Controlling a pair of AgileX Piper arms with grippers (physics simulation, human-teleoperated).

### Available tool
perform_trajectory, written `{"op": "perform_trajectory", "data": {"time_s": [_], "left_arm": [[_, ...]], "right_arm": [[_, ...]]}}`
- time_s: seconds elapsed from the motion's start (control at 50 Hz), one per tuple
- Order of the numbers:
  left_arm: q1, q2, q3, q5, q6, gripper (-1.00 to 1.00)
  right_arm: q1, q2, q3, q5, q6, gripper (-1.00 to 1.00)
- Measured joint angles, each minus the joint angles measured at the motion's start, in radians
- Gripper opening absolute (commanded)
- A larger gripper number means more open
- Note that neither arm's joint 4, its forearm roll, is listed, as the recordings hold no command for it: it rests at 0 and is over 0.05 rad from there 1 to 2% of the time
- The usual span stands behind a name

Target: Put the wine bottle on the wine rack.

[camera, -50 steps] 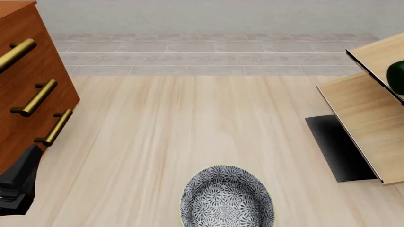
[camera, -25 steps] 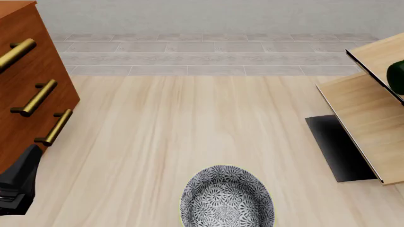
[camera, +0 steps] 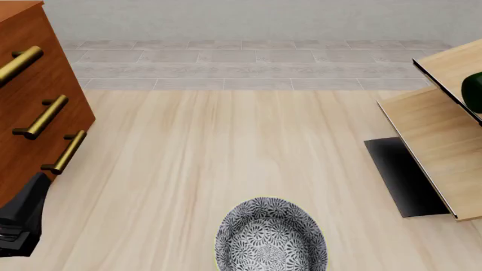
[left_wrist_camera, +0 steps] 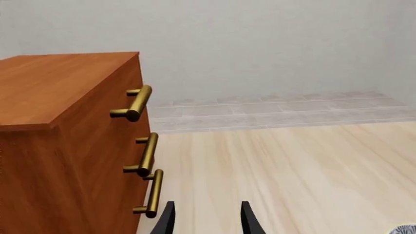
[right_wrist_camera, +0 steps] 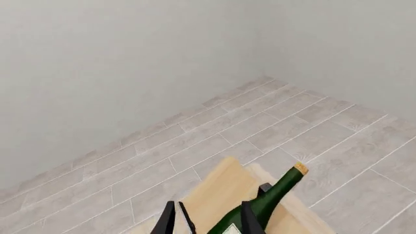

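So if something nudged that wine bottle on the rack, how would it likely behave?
The wine bottle looks like smooth, round dark green glass, so probably rigid, slippery and breakable. It lies tilted on the wine rack's slanted panels, cork end outward, so a nudge might make it roll or slide. How firmly it is seated cannot be seen.

Nothing has changed in the front view between the earlier pictures and now. The dark body of the left arm (camera: 21, 217) sits at the same place at the picture's lower left edge as a second ago and half a second ago. The sliver of the wine bottle (camera: 473, 90) at the right edge, on the wine rack (camera: 437, 135), has the same outline in all three pictures. The wrist views have no earlier pictures, so any change there cannot be told.
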Motion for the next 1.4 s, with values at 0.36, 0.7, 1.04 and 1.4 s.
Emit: {"op": "perform_trajectory", "data": {"time_s": [0.36, 0.7, 1.04, 1.4], "left_arm": [[-0.003, 0.000, -0.003, -0.001, 0.005, 1.00], [-0.007, 0.000, -0.016, 0.004, 0.011, 1.00], [-0.011, 0.001, -0.036, 0.014, 0.016, 1.00], [0.001, 0.000, -0.099, 0.056, 0.024, 1.00]], "right_arm": [[0.099, -0.143, 0.101, 0.026, -0.063, 1.00], [0.193, -0.289, 0.194, 0.058, -0.098, 1.00], [0.250, -0.418, 0.301, 0.083, -0.108, 1.00], [0.288, -0.550, 0.405, 0.116, -0.130, 1.00]]}}
